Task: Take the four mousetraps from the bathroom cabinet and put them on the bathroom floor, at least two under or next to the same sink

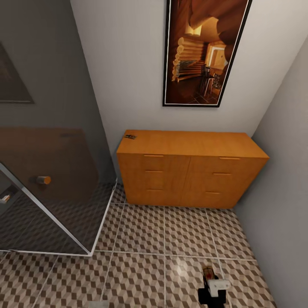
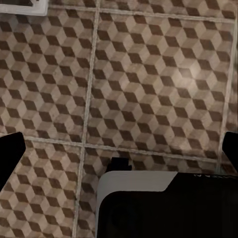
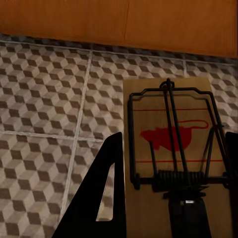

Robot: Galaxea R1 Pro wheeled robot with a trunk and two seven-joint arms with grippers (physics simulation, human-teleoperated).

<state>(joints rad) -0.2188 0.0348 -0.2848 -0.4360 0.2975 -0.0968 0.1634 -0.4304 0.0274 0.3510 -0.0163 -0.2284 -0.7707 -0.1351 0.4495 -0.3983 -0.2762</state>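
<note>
The cube-patterned brown-and-beige tiled bathroom floor spreads before the low orange-brown wooden cabinet, which stands against the wall. A small mousetrap lies on its top's far left corner. The right hand grips another brown wooden mousetrap above the tiles. The left hand's fingers stand wide apart, empty.

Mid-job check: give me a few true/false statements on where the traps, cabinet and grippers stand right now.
1. The right gripper holds a mousetrap. True.
2. A second mousetrap lies on the cabinet top, near its left rear corner. True.
3. A cabinet drawer stands open. False: all the fronts are flush.
4. The left wrist view shows a trap between the fingers. False: only floor tiles lie between them.
5. The picture hangs above the cabinet. True.
</note>
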